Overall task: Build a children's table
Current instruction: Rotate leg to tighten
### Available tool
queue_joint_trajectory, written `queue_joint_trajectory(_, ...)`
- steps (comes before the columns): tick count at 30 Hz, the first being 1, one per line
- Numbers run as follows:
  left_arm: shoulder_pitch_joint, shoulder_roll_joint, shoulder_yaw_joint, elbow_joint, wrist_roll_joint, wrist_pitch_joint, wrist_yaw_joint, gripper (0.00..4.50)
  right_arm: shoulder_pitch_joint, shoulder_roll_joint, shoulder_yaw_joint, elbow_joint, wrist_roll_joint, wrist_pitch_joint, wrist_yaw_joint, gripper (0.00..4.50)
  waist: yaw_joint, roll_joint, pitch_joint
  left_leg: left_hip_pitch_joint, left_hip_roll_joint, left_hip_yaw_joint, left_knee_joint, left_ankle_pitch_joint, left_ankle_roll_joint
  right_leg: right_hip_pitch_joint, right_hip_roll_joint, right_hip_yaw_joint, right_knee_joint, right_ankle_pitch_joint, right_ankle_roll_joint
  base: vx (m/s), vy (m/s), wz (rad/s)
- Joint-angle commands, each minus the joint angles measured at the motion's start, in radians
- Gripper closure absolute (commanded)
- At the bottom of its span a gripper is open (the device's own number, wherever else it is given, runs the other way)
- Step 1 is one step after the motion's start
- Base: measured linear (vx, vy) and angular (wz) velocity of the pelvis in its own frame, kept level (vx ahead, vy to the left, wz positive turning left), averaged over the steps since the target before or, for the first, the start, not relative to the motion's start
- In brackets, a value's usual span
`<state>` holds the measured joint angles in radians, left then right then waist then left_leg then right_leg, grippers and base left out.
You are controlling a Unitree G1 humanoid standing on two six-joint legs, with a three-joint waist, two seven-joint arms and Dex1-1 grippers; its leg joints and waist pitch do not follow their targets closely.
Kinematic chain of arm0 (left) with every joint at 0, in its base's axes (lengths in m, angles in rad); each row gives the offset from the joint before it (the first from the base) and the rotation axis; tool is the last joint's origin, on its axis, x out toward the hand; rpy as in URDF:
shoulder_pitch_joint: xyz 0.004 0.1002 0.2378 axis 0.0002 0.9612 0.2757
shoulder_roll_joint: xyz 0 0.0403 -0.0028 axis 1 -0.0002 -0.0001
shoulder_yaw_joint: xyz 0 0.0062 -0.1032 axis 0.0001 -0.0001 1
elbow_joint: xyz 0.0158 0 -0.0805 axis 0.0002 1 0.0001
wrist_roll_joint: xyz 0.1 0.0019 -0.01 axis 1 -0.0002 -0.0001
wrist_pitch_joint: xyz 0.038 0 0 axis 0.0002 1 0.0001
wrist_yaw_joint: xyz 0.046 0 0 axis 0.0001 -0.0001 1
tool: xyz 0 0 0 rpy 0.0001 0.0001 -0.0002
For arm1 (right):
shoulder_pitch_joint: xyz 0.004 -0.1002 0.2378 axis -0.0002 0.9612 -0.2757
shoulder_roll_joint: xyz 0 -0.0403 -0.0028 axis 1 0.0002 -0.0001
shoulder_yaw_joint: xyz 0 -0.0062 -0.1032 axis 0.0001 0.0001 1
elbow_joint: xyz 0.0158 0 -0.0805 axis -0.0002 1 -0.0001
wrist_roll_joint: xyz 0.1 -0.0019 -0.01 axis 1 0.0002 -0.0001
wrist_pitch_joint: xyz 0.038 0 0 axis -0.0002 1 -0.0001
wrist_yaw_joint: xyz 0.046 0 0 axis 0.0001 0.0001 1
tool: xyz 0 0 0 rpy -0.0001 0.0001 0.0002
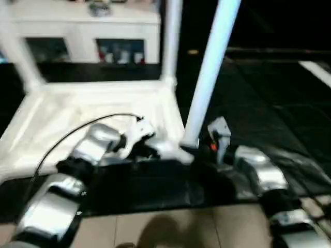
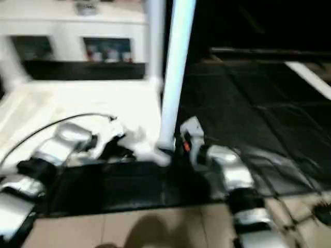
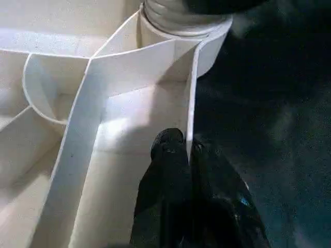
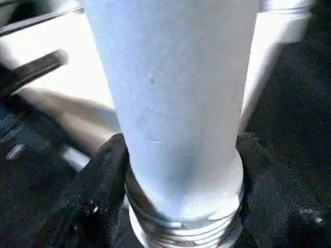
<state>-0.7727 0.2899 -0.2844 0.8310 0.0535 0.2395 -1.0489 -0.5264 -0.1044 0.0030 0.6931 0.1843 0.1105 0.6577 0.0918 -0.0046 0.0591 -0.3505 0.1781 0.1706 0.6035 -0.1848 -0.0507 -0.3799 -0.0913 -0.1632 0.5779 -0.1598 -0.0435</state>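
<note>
White plastic rectangular table top [image 1: 77, 113], ribbed underside up, lies on the black-covered work table [image 1: 269, 119]. My left jaws [image 3: 187, 150] are pinched shut on its thin edge wall near a corner socket. My right jaws [image 4: 181, 170] clasp a white tapered round leg [image 1: 209, 72] standing in that socket.

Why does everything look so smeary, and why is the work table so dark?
In both eye views everything is smeared, and the upturned white plastic table top glares bright against the near-black table cover. In the left wrist view light pools on the ribs. In the right wrist view the white tapered round leg looms big and bluish.
</note>
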Motion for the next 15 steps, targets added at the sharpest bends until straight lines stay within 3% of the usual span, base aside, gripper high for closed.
queue_joint_trajectory(1,-0.065,-0.067,0.085,-0.034,-0.031,0.055,0.204,4.50,-0.025,0.129,0.017,0.134,0.005,0.026,-0.170,1.78,-0.004,0.013,-0.072,0.011,0.068,-0.040,-0.082,-0.350,-0.029,0.041,-0.106,0.067,-0.093,-0.463,-0.090,0.000,0.000,0.00)
queue_joint_trajectory(8,-0.082,-0.151,0.115,-0.053,-0.023,0.104,0.349,4.50,-0.126,0.187,-0.039,0.246,-0.022,-0.015,-0.379,1.78,-0.002,0.009,-0.075,0.013,0.063,-0.027,-0.079,-0.268,-0.004,0.042,-0.100,0.078,-0.080,-0.348,-0.138,0.000,0.000,0.00)
queue_joint_trajectory(9,-0.084,-0.155,0.111,-0.054,-0.018,0.106,0.358,4.50,-0.133,0.190,-0.059,0.249,-0.017,-0.022,-0.391,1.43,0.001,0.010,-0.077,0.011,0.063,-0.025,-0.078,-0.249,0.003,0.044,-0.099,0.080,-0.076,-0.321,-0.145,0.000,0.000,0.00)
queue_joint_trajectory(11,-0.086,-0.151,0.112,-0.053,-0.018,0.110,0.359,4.50,-0.130,0.186,-0.063,0.243,-0.020,-0.020,-0.385,1.22,0.005,0.012,-0.080,0.007,0.064,-0.024,-0.079,-0.207,0.018,0.047,-0.096,0.083,-0.066,-0.252,-0.159,0.000,0.000,0.00)
queue_joint_trajectory(14,-0.085,-0.139,0.112,-0.052,-0.015,0.109,0.356,4.50,-0.129,0.182,-0.066,0.242,-0.020,-0.028,-0.376,0.98,0.003,0.012,-0.082,0.004,0.064,-0.024,-0.079,-0.197,0.027,0.051,-0.096,0.083,-0.059,-0.219,-0.170,0.000,0.000,0.00)
queue_joint_trajectory(15,-0.085,-0.131,0.109,-0.046,-0.011,0.102,0.351,4.50,-0.130,0.176,-0.063,0.245,-0.024,-0.038,-0.372,0.87,-0.001,0.011,-0.083,-0.004,0.063,-0.026,-0.080,-0.186,0.029,0.058,-0.096,0.082,-0.056,-0.205,-0.169,0.000,0.000,0.00)
